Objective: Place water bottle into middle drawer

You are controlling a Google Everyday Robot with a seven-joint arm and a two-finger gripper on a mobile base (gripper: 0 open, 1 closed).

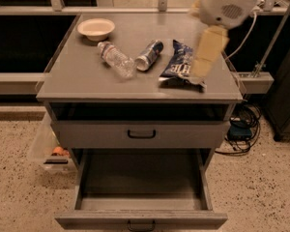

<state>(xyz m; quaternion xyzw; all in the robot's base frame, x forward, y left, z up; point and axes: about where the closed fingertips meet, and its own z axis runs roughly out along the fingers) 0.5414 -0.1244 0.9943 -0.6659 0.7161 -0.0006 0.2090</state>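
Observation:
The water bottle (115, 59) is clear crinkly plastic with a white cap. It lies on its side on the grey cabinet top (82, 81), left of centre. The middle drawer (140, 178) is pulled open below the closed upper drawer front, and its dark interior holds nothing. Its small black handle (141, 224) is at the bottom edge of the view. My gripper (199, 75) hangs on the cream arm from the upper right. It is over the chip bag, well to the right of the bottle and apart from it.
A silver-blue can (149, 55) lies right beside the bottle, with a blue chip bag (179, 64) further right. A white bowl (95, 28) sits at the back left. The upper drawer front (141, 134) is shut. A plastic bin (48, 151) and cables (239, 124) flank the cabinet on the floor.

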